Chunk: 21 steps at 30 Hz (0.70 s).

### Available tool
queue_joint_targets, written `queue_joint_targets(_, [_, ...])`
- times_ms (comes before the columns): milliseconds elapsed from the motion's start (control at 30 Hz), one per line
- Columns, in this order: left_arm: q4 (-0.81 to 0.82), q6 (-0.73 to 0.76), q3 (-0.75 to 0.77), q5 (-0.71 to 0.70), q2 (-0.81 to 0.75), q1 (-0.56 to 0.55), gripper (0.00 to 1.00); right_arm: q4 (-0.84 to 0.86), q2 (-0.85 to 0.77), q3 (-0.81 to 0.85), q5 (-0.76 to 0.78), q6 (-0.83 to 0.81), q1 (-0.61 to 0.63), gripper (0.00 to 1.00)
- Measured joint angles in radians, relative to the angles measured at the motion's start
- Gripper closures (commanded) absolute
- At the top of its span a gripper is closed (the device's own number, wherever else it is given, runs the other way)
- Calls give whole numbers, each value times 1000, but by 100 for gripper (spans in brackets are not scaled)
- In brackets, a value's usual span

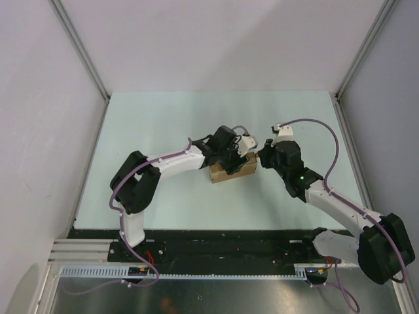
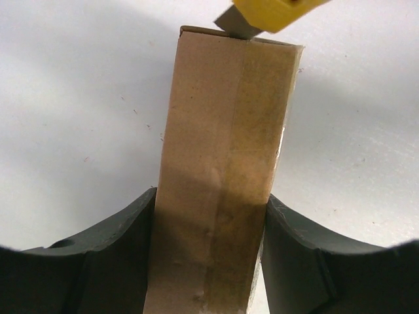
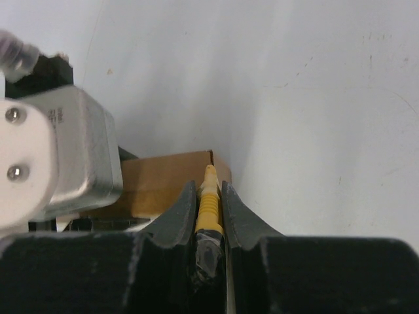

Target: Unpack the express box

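Express box [image 1: 232, 171] at mid-table, flanked by two arms.
Left gripper [image 2: 209, 199] clamps the box's long sides on the pale table [image 1: 170, 118]; at the box's right end, the right gripper [image 3: 208, 188] is clenched on a yellow knife [image 3: 209, 210], blade tip at the top edge.

Both arms reached inward, wrists nearly meeting. Left gripper [image 1: 229, 161] clamped across the express box [image 2: 222, 131]. Right gripper [image 1: 264, 159], jaws nearly closed, pinched the yellow knife [image 3: 209, 206].
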Motion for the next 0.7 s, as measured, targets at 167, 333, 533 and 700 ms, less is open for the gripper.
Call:
queue_joint_targets(167, [-2,0,0,4,0,1,59,-27,-64,-29,-24,-16,-2,100])
queue_joint_targets(333, [-1,0,0,13,0,5,60,-63,-98,-46,-44,-20,-2,100])
queue_joint_targets(533, [-1,0,0,19,1,6,61,-60,-108,-56,-47,-14,-2,100])
queue_joint_targets(700, [-4,3,0,30,1,6,61,-79,-147,-71,-45,6,-1,100])
